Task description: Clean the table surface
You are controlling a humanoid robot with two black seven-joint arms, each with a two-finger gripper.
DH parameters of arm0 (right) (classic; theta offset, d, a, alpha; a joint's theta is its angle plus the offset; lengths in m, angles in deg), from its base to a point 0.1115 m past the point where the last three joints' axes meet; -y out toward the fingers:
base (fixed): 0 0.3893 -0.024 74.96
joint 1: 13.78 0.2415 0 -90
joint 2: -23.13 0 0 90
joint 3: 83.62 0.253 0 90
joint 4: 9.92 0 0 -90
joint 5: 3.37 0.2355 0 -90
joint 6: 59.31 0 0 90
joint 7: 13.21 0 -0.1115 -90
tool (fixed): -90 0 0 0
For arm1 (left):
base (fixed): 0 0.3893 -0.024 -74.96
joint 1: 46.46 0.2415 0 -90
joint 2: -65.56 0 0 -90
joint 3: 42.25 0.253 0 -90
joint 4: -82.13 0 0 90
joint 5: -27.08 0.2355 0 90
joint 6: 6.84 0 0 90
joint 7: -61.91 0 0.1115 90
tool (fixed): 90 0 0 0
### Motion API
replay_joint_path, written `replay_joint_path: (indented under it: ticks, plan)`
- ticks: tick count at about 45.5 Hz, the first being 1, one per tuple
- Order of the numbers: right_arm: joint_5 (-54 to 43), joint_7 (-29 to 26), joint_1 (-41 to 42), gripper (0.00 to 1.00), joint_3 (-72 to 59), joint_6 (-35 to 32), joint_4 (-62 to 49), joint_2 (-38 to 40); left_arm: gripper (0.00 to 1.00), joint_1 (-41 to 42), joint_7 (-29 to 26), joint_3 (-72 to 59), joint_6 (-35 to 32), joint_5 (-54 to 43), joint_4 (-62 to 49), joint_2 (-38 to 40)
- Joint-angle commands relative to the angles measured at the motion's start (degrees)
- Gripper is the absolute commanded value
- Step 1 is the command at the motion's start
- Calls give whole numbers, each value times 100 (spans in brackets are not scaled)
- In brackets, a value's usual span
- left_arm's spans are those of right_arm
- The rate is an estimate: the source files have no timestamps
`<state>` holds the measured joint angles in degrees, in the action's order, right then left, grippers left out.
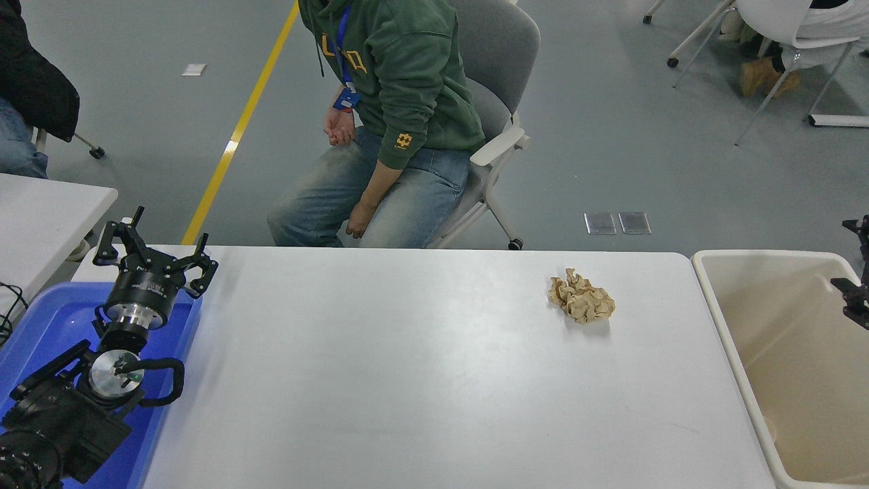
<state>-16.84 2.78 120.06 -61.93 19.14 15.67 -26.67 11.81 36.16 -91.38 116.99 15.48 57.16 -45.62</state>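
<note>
The table surface (407, 360) is a wide matte white top filling the middle of the head view. A crumpled ball of brown paper (581, 297) lies on it near the far right. My right gripper (854, 261) just pokes in at the right edge, over the far end of the beige bin and well to the right of the paper. Only its two black fingertips (853, 296) show; they stand apart with nothing between them. My left gripper (155, 252) is parked open at the lower left, above the blue tray.
A beige plastic bin (708, 288) stands against the table's right end. A blue tray (41, 326) sits under the left arm. A person in a green hoodie (400, 75) sits on a grey chair at the far side. A smaller table (41, 210) is at the left.
</note>
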Motion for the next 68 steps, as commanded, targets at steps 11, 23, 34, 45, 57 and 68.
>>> replay_joint_path:
  ticks: [11, 23, 34, 45, 57, 68]
  plan:
    - [-454, 923, -341, 100, 1381, 794, 1229, -969, 100, 0, 0, -9, 0, 0, -7, 0]
    - [-437, 888, -631, 100, 2418, 1463, 1352, -2217, 100, 0, 0, 0, 0, 0, 1, 0]
    - [-586, 1186, -824, 100, 2754, 1454, 1528, -2684, 100, 0, 0, 0, 0, 0, 1, 0]
    - [-499, 1178, -842, 100, 2718, 1533, 1317, -2657, 100, 0, 0, 0, 0, 0, 1, 0]
    - [-481, 1178, -886, 100, 2700, 1437, 1097, -2622, 100, 0, 0, 0, 0, 0, 1, 0]
    - [-446, 1143, -798, 100, 2718, 1542, 983, -2578, 100, 0, 0, 0, 0, 0, 1, 0]
